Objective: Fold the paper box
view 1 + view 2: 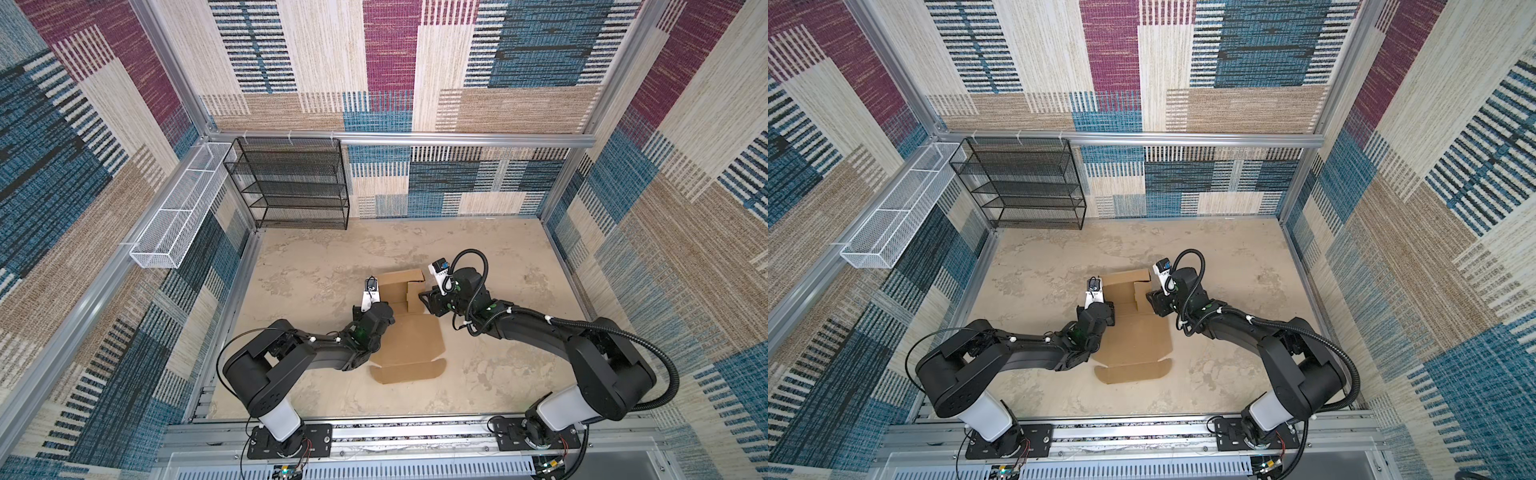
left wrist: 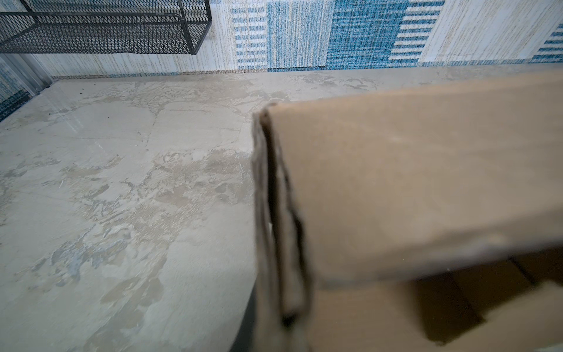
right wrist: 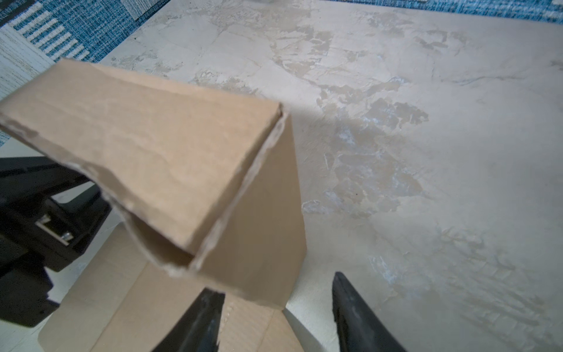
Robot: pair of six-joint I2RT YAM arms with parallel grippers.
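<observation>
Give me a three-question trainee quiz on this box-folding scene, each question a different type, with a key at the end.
1. True or false: the right gripper has its jaws apart.
2. Where does the black mesh shelf stand? A) at the far left corner of the table; B) at the near right corner; C) on top of the cardboard.
3. Fill in the missing word: the near lid panel of the paper box lies ___ on the table, while its far end already has raised walls.

Key: 1 true; 2 A; 3 flat.
</observation>
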